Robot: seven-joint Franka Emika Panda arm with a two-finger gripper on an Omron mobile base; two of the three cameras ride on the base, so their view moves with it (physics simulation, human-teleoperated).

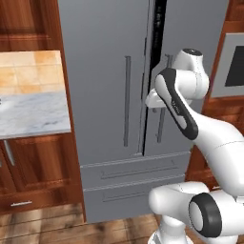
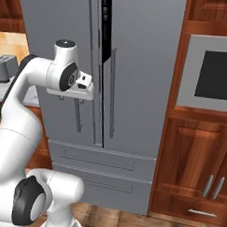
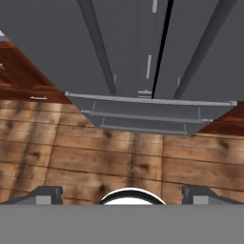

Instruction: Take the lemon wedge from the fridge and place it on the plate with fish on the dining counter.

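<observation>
The tall grey fridge [image 1: 109,71] [image 2: 145,65] [image 3: 128,52] stands straight ahead, with grey drawers [image 1: 133,178] below. A narrow dark gap [image 1: 158,33] [image 2: 105,26] runs between its two doors, so one door stands slightly ajar. My gripper [image 1: 156,106] [image 2: 70,99] [image 3: 125,196] hangs in front of the doors at handle height, pointing down toward the floor. It is open, its fingertips [image 3: 47,195] far apart with nothing between them. The long bar handles [image 1: 127,100] [image 2: 111,96] are close by. The lemon wedge is hidden, and the plate and the dining counter are out of view.
A small marble worktop [image 1: 33,112] backed by tan tiles lies to the fridge's left, with a toaster [image 2: 6,66] on it. Reddish wood cabinets [image 2: 193,156] and a built-in oven [image 2: 213,73] flank the right. A wooden floor [image 3: 71,157] lies below.
</observation>
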